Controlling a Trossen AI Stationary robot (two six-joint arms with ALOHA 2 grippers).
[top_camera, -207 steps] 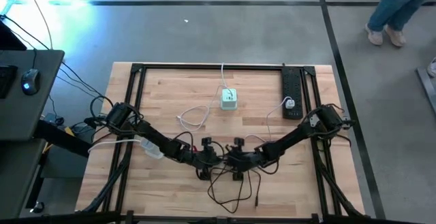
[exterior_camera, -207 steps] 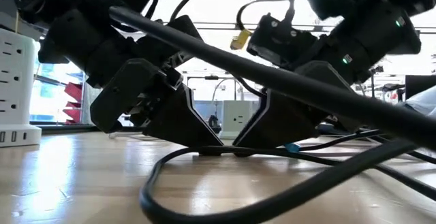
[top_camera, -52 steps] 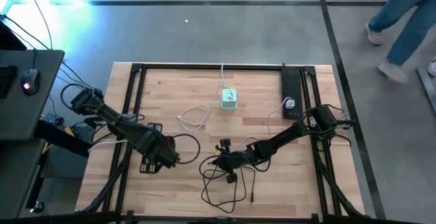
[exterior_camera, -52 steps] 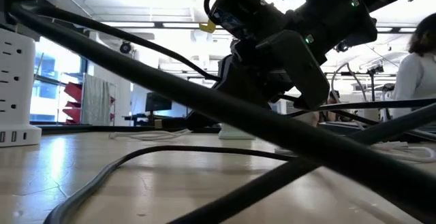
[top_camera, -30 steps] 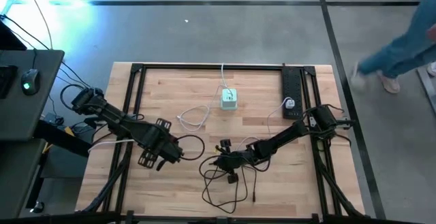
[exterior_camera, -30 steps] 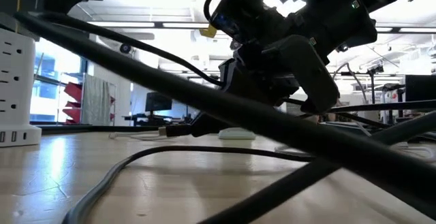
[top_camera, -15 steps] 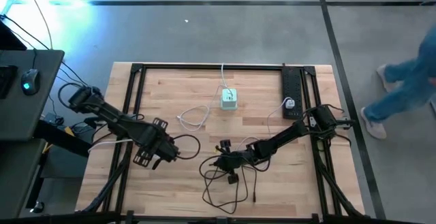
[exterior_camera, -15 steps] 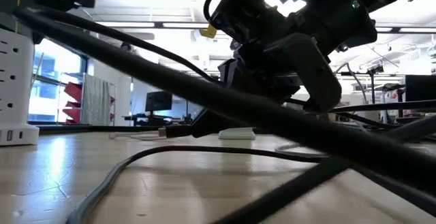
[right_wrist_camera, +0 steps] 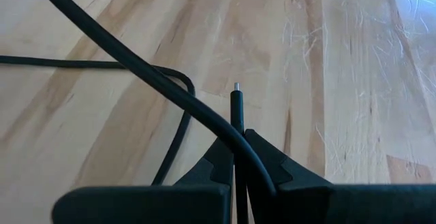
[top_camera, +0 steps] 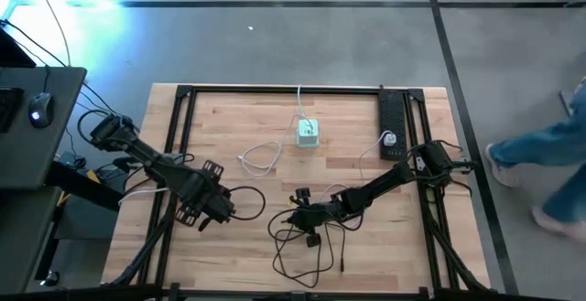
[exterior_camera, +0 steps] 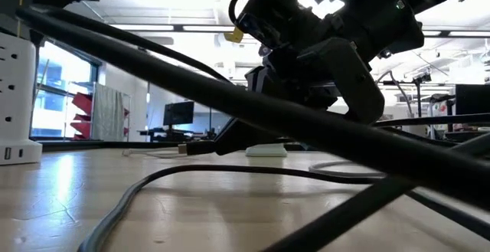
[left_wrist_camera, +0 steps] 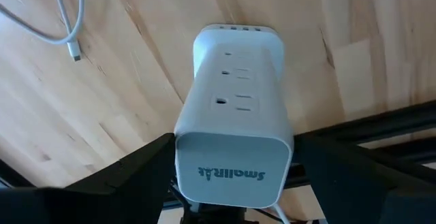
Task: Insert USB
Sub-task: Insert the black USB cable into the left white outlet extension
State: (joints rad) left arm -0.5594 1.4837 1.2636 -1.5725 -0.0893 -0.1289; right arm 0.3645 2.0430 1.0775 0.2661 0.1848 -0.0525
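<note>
A white power tower (left_wrist_camera: 235,108) with outlets on its side and USB ports at its base stands on end near the table's left rail; the low view shows it at the left edge (exterior_camera: 17,99). My left gripper (left_wrist_camera: 233,152) comes down over its top (top_camera: 209,209). My right gripper (right_wrist_camera: 236,139) is low over the table's middle (top_camera: 298,217), shut on the black USB cable's plug (right_wrist_camera: 236,105), whose small metal tip points toward the table's left (exterior_camera: 190,148). The rest of the black cable (top_camera: 307,251) lies in loops on the wood. My left gripper clamps the tower's top end (left_wrist_camera: 184,159) between its two widely spread fingers (left_wrist_camera: 143,166), one on each side. It comes from above, pointing down. The tower stays upright; its base touches the wood. My right gripper pinches the black plug just behind its tip (right_wrist_camera: 236,125) between its shut fingers. The fingers slant down from the table's right and lie along the plug. The plug sticks out level past them, clear of the table, and its cable trails back.
A green-white charger cube (top_camera: 308,134) and a loose white cable (top_camera: 261,159) lie at the far middle. A black power strip (top_camera: 392,118) runs along the far right. The black frame rail (left_wrist_camera: 381,125) runs close by the tower. A person (top_camera: 549,155) crosses the floor on the right.
My left gripper has shifted a little toward the table's left edge with the white tower, which stays upright and shows slightly farther left in the low view. The person on the right has walked on.
</note>
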